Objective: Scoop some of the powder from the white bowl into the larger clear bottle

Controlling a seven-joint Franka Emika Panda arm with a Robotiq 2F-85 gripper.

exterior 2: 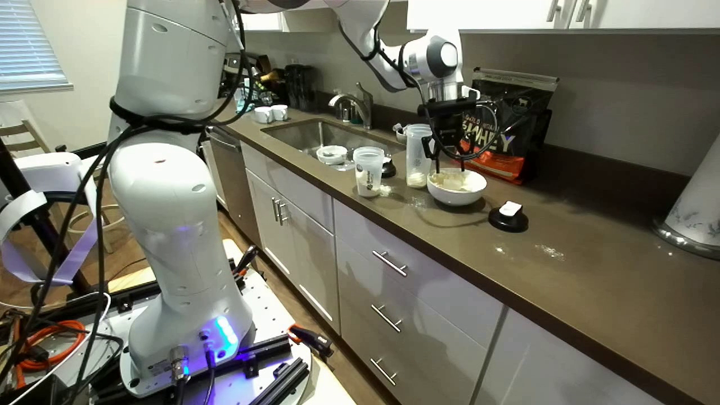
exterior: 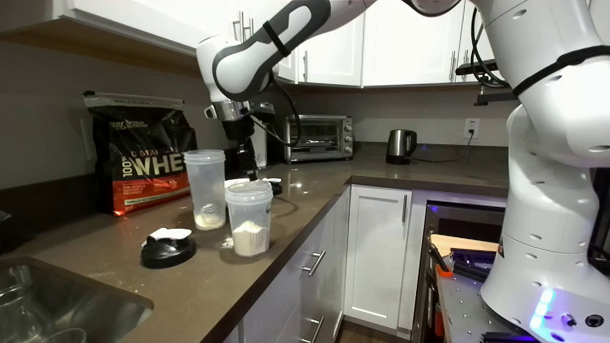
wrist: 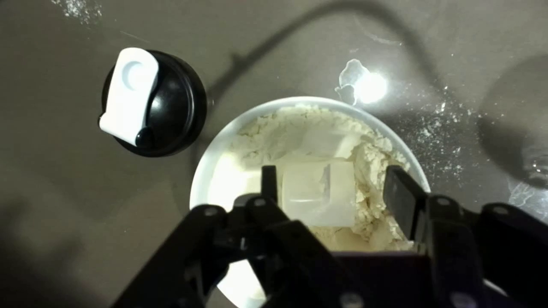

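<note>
Black bag (exterior: 143, 155) reads "100% WHEY", "VANILLA ICE CREAM". Gripper (exterior 2: 450, 167) jaws well apart over white bowl (exterior 2: 458, 197), holding nothing.

White cabinets (exterior: 407, 47), brown counter (exterior 2: 590, 287), 1 blind-covered window (exterior 2: 25, 50)

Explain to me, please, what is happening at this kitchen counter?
The robot's open gripper is at the white bowl of powder. In the wrist view, its fingers show on either side of what looks like a translucent scoop, apparently not gripped. The larger clear bottle stands nearby, with some powder at its bottom.
</note>
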